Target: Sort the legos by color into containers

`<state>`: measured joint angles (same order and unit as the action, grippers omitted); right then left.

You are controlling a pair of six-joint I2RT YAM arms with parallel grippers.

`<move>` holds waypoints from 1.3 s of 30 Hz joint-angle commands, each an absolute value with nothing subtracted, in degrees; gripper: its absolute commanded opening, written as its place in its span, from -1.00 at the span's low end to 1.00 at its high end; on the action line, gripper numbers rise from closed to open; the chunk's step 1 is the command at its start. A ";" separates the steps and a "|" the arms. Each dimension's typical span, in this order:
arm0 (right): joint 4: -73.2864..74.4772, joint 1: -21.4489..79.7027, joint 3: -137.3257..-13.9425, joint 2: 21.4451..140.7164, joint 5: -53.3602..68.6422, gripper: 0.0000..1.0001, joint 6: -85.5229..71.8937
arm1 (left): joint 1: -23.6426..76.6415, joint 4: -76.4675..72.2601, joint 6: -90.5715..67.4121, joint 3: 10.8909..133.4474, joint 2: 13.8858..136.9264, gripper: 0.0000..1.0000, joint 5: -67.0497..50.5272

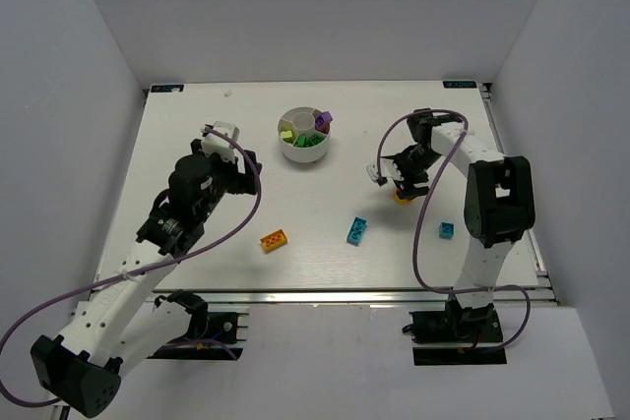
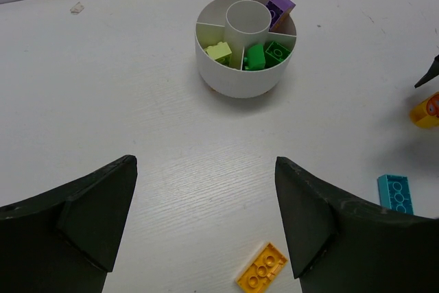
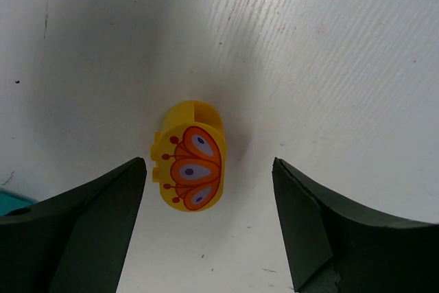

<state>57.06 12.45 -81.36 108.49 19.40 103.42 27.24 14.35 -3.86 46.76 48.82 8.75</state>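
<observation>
We are holding our right gripper (image 3: 208,169) wide open around the round yellow piece (image 3: 191,162), which is lying on the table (image 3: 343,66) between the jaws (touching neither), so closing should catch it. Our left gripper (image 2: 206,169) is hanging open too, facing the white bowl (image 2: 236,84), where a lime brick (image 2: 219,51), green bricks (image 2: 267,54) and a purple brick (image 2: 280,6) are sitting in separate compartments.

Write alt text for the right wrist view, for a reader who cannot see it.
A round yellow piece with a red-and-orange petal pattern lies on the white table, between the two dark fingers of the open right gripper, neither finger touching it. A corner of a cyan brick shows at the left edge.
</observation>
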 commanded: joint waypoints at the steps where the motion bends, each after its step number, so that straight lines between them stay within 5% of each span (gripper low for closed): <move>1: 59.24 13.44 -82.62 109.86 16.88 0.58 102.04 | 27.51 13.62 -3.51 47.46 48.60 0.82 8.62; 8: 54.58 15.20 -80.16 110.39 12.92 0.45 97.65 | 27.51 13.62 -3.34 47.46 48.60 0.82 8.61; 11: 54.84 15.99 -80.51 110.83 12.22 0.21 96.33 | 27.51 13.54 -3.34 47.37 48.52 0.82 8.70; 15: 56.16 16.27 -81.39 110.66 12.30 -0.43 95.36 | 27.51 13.54 -3.25 47.29 48.69 0.81 8.53; 20: 56.77 16.61 -83.22 110.13 13.26 -0.63 92.03 | 27.51 13.45 -3.16 47.20 49.22 0.82 8.17; 27: 52.05 17.66 -99.13 109.51 34.60 -0.93 66.22 | 27.51 13.18 -3.43 46.85 50.54 0.82 7.12; 35: 3.76 20.38 -91.50 105.91 47.19 -0.91 19.57 | 26.90 12.92 -3.25 46.32 53.87 0.82 7.38; 39: -1.29 21.88 -101.67 114.14 48.51 -0.97 7.41 | 26.89 12.66 -2.99 45.79 54.58 0.82 7.82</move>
